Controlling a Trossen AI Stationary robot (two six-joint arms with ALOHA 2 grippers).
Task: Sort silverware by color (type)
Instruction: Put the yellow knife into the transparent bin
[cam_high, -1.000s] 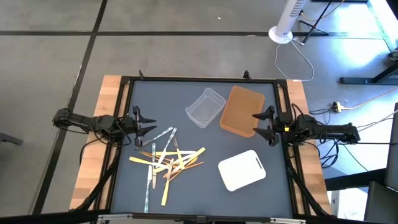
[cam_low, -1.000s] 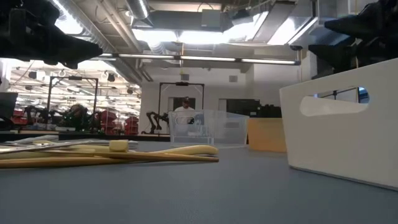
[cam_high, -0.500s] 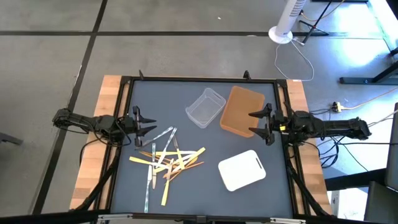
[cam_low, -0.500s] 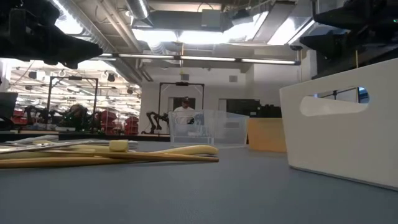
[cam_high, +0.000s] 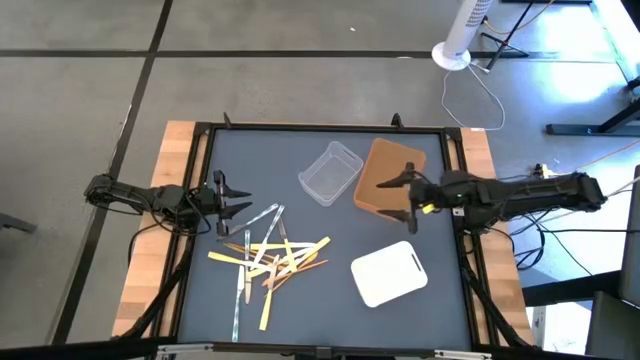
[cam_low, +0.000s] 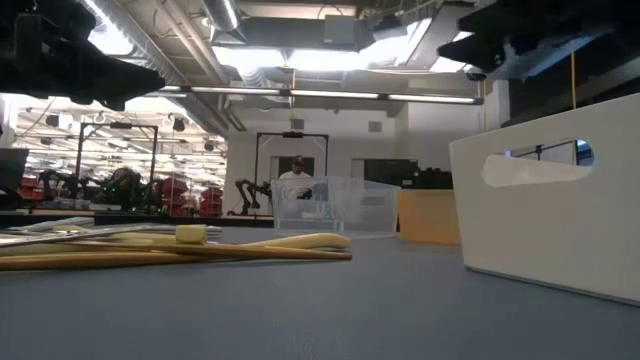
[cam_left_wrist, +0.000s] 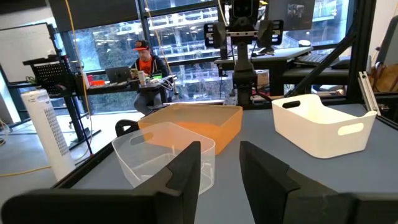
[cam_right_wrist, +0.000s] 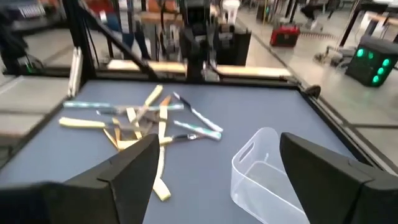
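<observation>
We are sorting the silverware by color, and we are only just getting started. All the sticks are lying in one messy pile on the gray table, on its left side. Some are pale yellow, some are shiny silver, and some are orange-brown. They are crossing over each other. None of them are sitting in a tray yet.

Our right gripper is hanging over the brown tray, pointing toward the pile. Its fingers are standing wide apart and they are holding nothing. The right wrist view is looking past those fingers at the pile and the clear tub.

Our left gripper is waiting at the left edge of the table, just beside the pile. Its fingers are standing a little apart, with nothing between them.

The white tray is sitting near the front of the table on the right, and the clear tub is sitting just beside the brown tray.

We think the step now is reaching for a first stick. Next we are going to need to come down on one stick that is lying on top, pinch only that one, and lift it without dragging the others.
</observation>
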